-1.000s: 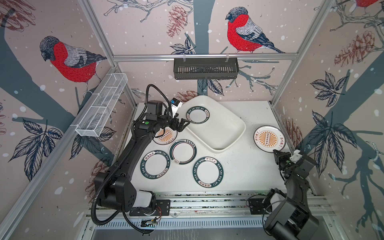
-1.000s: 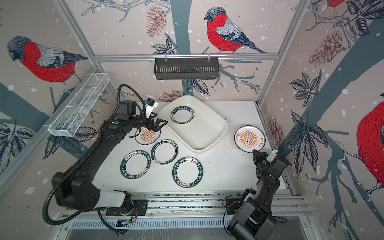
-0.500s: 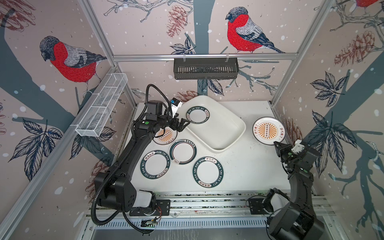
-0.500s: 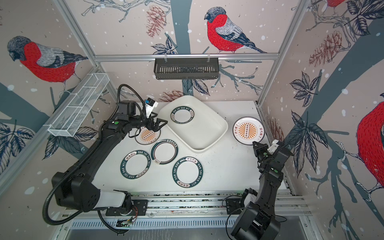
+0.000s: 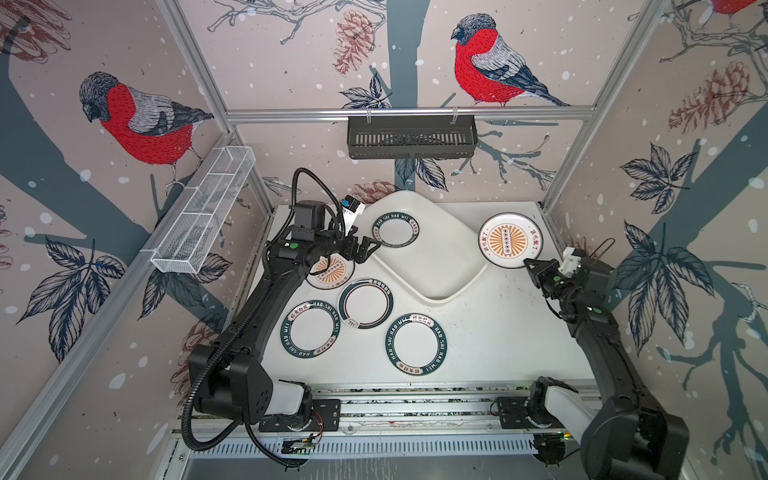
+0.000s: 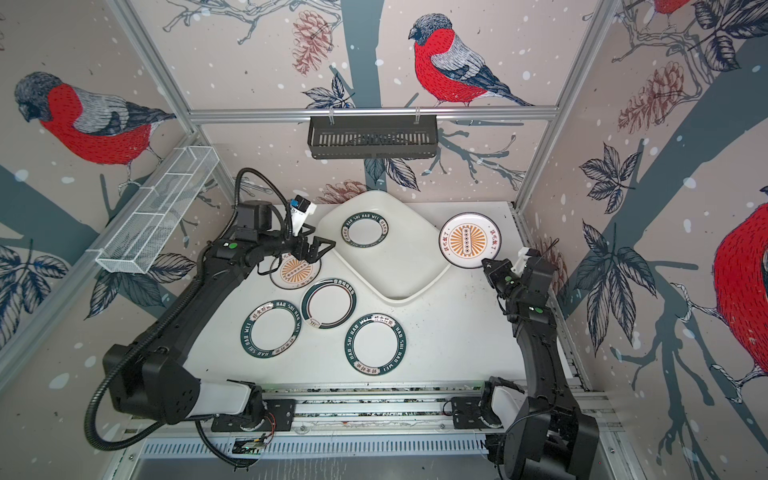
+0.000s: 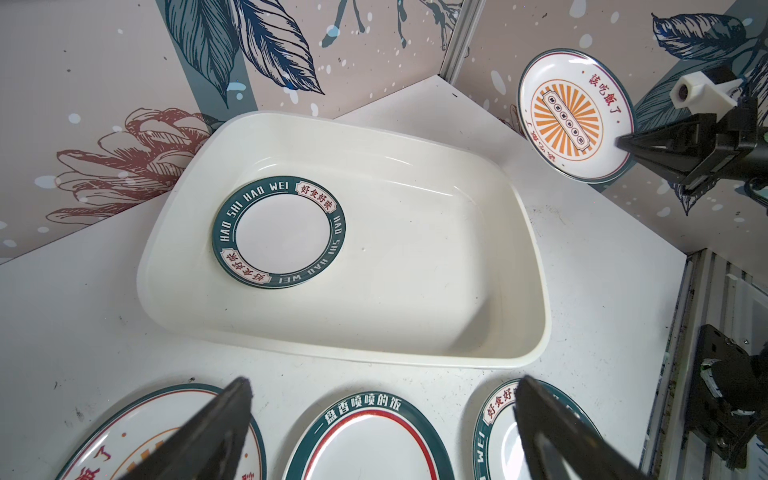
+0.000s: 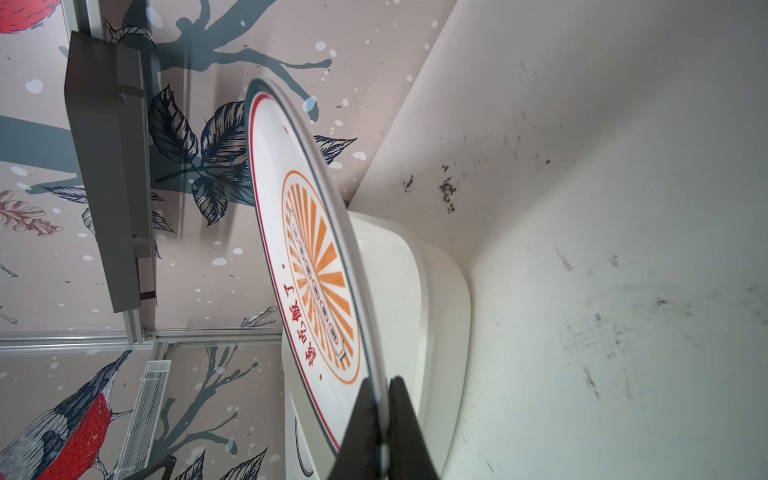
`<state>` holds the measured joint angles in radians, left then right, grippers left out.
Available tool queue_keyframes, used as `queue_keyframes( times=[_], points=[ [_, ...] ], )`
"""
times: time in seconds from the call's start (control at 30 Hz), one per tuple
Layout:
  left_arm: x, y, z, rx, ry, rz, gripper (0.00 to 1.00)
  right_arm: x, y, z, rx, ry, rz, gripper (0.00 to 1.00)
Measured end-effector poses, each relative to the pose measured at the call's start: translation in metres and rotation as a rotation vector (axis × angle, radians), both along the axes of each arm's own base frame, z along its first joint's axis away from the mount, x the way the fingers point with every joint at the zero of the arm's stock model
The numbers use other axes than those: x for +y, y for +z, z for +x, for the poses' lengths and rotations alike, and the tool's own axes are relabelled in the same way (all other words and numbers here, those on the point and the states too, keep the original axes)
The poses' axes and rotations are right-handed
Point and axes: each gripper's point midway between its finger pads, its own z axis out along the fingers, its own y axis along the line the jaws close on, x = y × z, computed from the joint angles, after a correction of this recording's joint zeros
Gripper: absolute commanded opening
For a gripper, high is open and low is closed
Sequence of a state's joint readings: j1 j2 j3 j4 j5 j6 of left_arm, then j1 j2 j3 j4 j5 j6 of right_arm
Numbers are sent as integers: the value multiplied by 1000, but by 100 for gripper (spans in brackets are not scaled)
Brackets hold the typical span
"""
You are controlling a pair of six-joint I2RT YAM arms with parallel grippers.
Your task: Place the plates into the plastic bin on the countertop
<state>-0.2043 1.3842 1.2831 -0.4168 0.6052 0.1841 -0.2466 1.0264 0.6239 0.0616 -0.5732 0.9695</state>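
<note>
Right gripper (image 5: 528, 262), clamped on the rim of the sunburst plate (image 5: 510, 240), has lifted it off the desk (image 5: 498, 332) toward the plastic bin (image 5: 440, 257); releasing it inside looks next. Left gripper (image 5: 368, 251) hangs open

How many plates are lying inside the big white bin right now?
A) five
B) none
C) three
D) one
D: only one teal-rimmed plate lies in the bin. The sunburst plate is held outside the bin by the right pincer.
</note>
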Motion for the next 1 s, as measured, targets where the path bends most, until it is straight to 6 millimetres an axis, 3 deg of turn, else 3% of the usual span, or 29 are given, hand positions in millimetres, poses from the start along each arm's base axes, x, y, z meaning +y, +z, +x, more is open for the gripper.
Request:
queue_keyframes(
  times=[0.47, 0.77, 1.0],
  points=[
    [1, 3, -1, -7, 3, 0, 98, 96, 8, 54, -9, 188, -35, 3],
    [1, 2, -3, 3, 3, 2, 98, 156, -9, 87, 17, 283, -38, 3],
    [1, 5, -3, -2, 3, 1, 97, 191, -34, 109, 46, 321, -33, 4]
  ],
)
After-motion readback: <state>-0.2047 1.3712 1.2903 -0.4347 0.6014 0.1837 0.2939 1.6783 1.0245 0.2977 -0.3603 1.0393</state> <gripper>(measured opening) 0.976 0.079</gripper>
